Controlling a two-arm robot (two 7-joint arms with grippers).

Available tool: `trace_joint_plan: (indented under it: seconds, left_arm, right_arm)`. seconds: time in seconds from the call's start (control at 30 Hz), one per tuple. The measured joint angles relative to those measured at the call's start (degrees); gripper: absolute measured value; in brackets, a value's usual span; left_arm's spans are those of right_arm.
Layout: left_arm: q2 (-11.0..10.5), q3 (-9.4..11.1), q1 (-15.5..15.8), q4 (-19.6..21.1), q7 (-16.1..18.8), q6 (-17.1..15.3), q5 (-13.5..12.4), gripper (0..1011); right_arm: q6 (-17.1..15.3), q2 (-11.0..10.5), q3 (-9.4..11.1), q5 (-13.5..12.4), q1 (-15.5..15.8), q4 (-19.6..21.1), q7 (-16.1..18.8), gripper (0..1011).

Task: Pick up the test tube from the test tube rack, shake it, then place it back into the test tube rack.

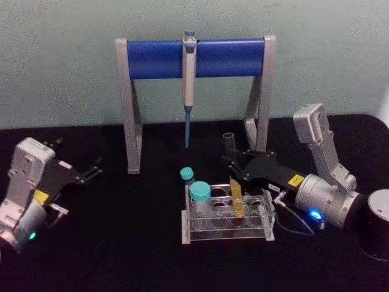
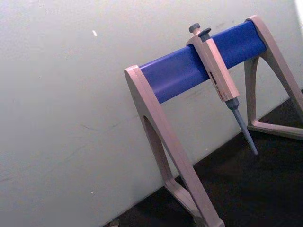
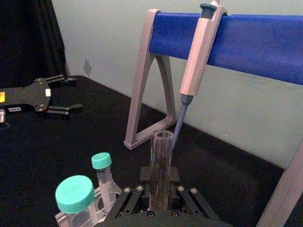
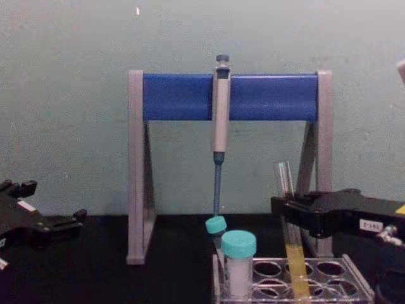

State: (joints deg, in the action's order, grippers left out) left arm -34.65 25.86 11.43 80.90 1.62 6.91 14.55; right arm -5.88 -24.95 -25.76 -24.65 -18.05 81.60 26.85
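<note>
Right tool (image 4: 285, 209) clamped on test tube (image 4: 295, 259), bottom inside test tube rack (image 4: 354, 271).

test tube (image 4: 293, 256): yellow-orange liquid | vial caps (image 4: 238, 243): teal | pipette stand (image 4: 177, 96): blue bar, grey legs | table (image 4: 95, 272): black

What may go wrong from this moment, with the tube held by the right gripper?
1. The test tube is uncapped, so shaking may spill its yellow liquid.
2. It leans in the test tube rack while the right gripper holds it. A straight lift may catch the hole's edge and drag the rack.
</note>
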Motion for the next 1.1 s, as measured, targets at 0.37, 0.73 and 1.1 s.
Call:
trace_joint_plan:
  seconds: [0.37,0.73,1.1]
  left_arm:
    - [0.0,0.0,0.0,0.0,0.0,0.0,0.0,1001]
    - [0.0,0.0,0.0,0.0,0.0,0.0,0.0,1001]
    - [0.0,0.0,0.0,0.0,0.0,0.0,0.0,1001]
  right_arm:
    - [1.5,-0.6,1.3,-1.6,1.1,1.6,1.4,230]
    - [3.6,-1.6,2.8,-3.5,2.5,5.6,1.8,232]
    - [9.3,-1.4,5.0,-3.2,4.5,8.6,0.0,232]
